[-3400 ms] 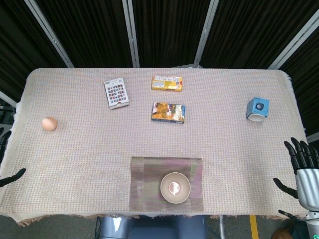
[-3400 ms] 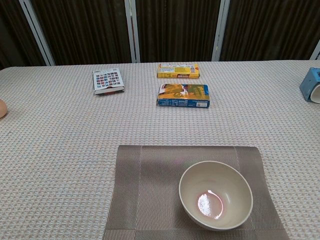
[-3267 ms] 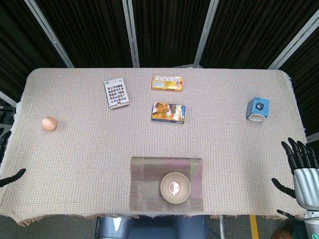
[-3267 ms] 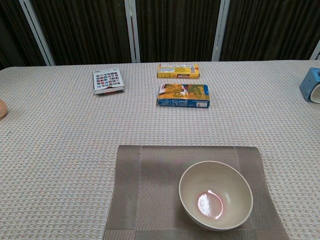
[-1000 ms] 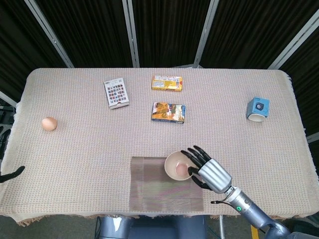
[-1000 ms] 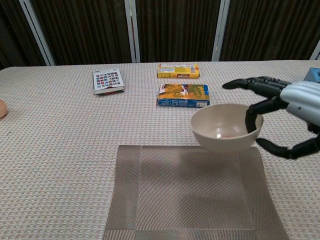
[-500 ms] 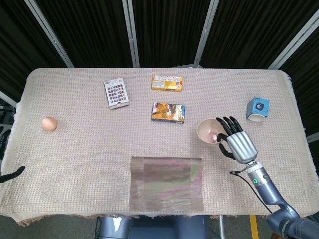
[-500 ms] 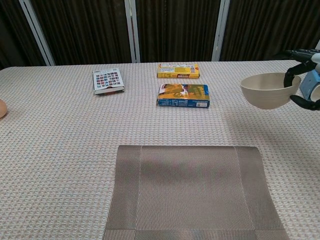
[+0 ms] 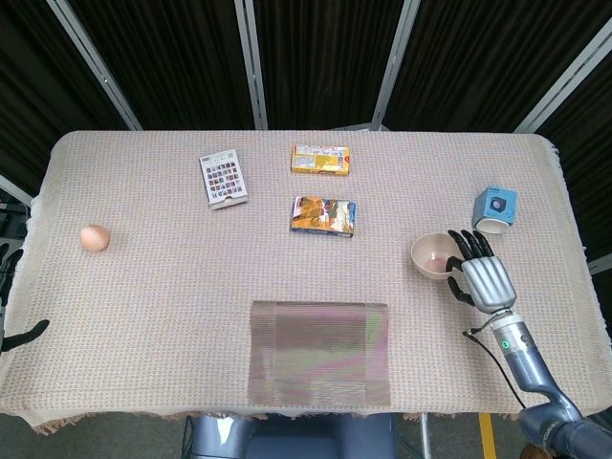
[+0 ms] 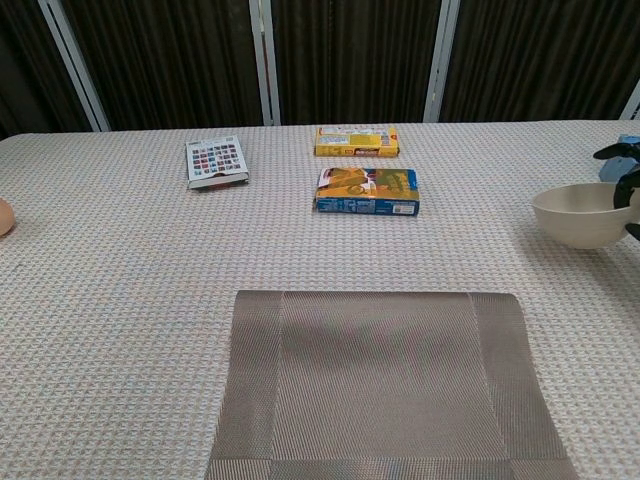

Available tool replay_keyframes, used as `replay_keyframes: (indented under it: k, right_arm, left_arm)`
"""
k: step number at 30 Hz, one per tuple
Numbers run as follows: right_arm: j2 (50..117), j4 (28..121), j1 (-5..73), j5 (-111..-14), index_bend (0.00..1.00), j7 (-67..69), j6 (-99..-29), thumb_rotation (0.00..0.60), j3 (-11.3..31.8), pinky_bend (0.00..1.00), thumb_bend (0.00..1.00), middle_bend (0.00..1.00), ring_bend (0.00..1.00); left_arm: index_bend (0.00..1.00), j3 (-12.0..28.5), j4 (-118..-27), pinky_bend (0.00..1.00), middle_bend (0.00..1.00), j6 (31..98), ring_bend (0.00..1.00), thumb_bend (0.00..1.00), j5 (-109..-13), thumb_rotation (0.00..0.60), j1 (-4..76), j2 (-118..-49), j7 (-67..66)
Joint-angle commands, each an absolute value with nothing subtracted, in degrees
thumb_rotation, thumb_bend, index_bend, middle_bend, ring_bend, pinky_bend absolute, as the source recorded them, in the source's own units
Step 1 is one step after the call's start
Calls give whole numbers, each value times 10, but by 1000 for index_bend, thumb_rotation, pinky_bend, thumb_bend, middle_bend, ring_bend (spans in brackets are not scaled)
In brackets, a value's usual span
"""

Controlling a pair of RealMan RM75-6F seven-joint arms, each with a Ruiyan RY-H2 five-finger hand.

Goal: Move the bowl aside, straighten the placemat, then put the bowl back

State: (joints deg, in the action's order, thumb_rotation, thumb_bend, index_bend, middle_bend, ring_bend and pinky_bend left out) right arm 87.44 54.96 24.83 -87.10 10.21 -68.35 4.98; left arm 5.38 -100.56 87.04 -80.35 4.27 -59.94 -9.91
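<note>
Holding: right hand (image 9: 483, 278) has its fingers curled over the near-side rim of the bowl (image 9: 434, 255), gripping it; whether the bowl already rests on the cloth or hangs just above it cannot be told from either view.
Bowl from hand: directly on the hand's inner side, toward the table's middle, rim up and level.
Placemat from hand: placemat (image 9: 319, 353) lies well apart, toward the robot and across to the hand's inner side; nothing sits on it.
Placemat axis: long side runs left to right along the table's near edge; in the head view its edges look only faintly out of line with that edge, so any correction is judged small.
Nearer hand: right hand is nearer the mat; left hand (image 9: 11, 325) hangs off the far left table edge, fingers apart, holding nothing.
Surface: woven tablecloth (image 9: 172, 277), textured, likely to drag against a sliding mat.
Room beside the hand: blue box (image 9: 495, 208) stands just beyond the bowl, near but apart; judged enough space to set down.
</note>
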Motion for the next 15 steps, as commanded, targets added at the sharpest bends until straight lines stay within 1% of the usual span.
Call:
replay_keyframes:
  k: [1, 2, 3, 5, 9, 12, 15]
  right_arm:
    - [870, 545, 241, -874, 176, 111, -682, 600, 38, 0, 72, 1, 0]
    - [865, 547, 240, -876, 43, 111, -678, 600, 34, 0, 19, 0, 0]
    - [857, 552, 239, -878, 0, 105, -673, 600, 29, 0, 3, 0, 0]
    - [840, 573, 235, -878, 0, 83, -674, 600, 24, 0, 0, 0, 0]
    - [806, 634, 218, -882, 0, 66, -711, 600, 25, 0, 0, 0, 0]
    - [760, 706, 190, -890, 0, 49, -769, 600, 25, 0, 0, 0, 0]
    - [721, 787, 161, -879, 0, 29, -805, 600, 26, 0, 0, 0, 0]
  left_arm:
    - [0, 52, -1006, 0, 0, 869, 0, 0, -804, 600, 43, -601, -102]
    - [0, 52, -1006, 0, 0, 869, 0, 0, -804, 600, 43, -601, -103]
    - [0, 52, -1006, 0, 0, 869, 0, 0, -805, 600, 43, -602, -104]
    - [0, 52, -1006, 0, 0, 870, 0, 0, -805, 600, 43, -602, -105]
    - [0, 50, -1008, 0, 0, 869, 0, 0, -809, 600, 43, -603, -105]
    - [0, 44, -1015, 0, 0, 870, 0, 0, -822, 600, 43, -602, -101]
    - [0, 37, -1015, 0, 0, 872, 0, 0, -848, 600, 45, -605, -99]
